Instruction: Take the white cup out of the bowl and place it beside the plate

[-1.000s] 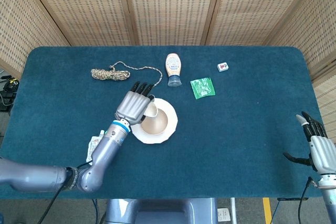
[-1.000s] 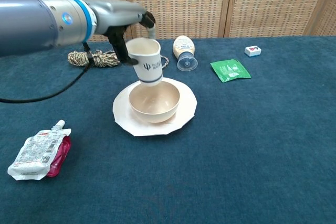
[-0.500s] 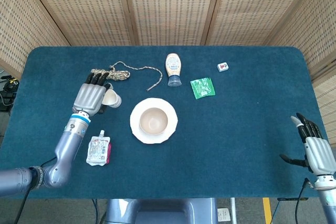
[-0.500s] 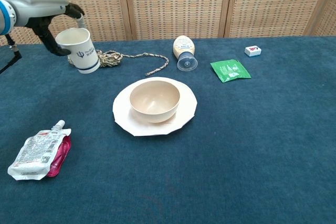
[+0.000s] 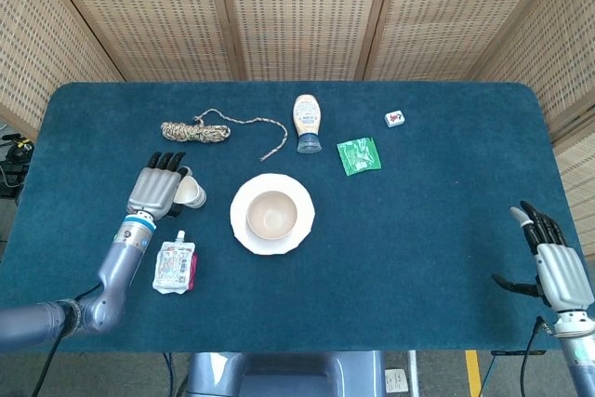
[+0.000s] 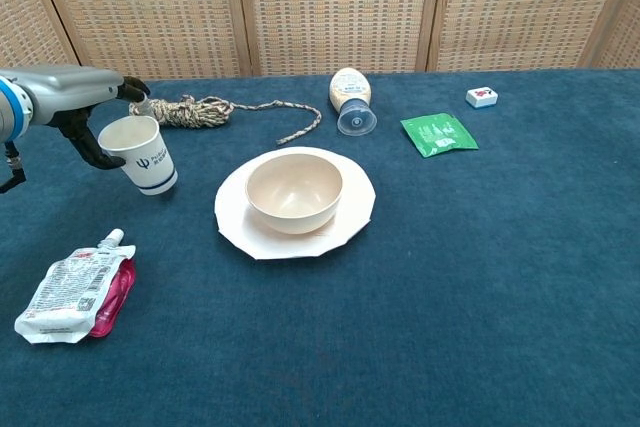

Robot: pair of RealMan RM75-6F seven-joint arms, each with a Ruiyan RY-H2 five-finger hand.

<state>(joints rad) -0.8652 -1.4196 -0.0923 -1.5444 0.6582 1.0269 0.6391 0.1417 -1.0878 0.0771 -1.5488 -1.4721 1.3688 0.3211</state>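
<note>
My left hand (image 5: 156, 188) (image 6: 88, 117) grips the white cup (image 6: 141, 155) (image 5: 191, 192), which has a dark logo and a blue band near its base. The cup is upright, left of the white plate (image 6: 352, 219) (image 5: 244, 230), low over or on the blue cloth; I cannot tell whether it touches. The beige bowl (image 6: 294, 190) (image 5: 271, 214) sits empty on the plate. My right hand (image 5: 551, 262) hangs at the table's right front edge, fingers apart, holding nothing; the chest view does not show it.
A squeeze pouch (image 6: 74, 285) lies front left, near the cup. A coiled rope (image 6: 190, 110) lies behind the cup. A sauce bottle (image 6: 349, 97), a green packet (image 6: 438, 133) and a small white box (image 6: 481, 97) sit toward the back.
My left hand carried the cup up out of the bowl, swung it left past the plate, then lowered it toward the cloth. The right hand drifted slightly.
</note>
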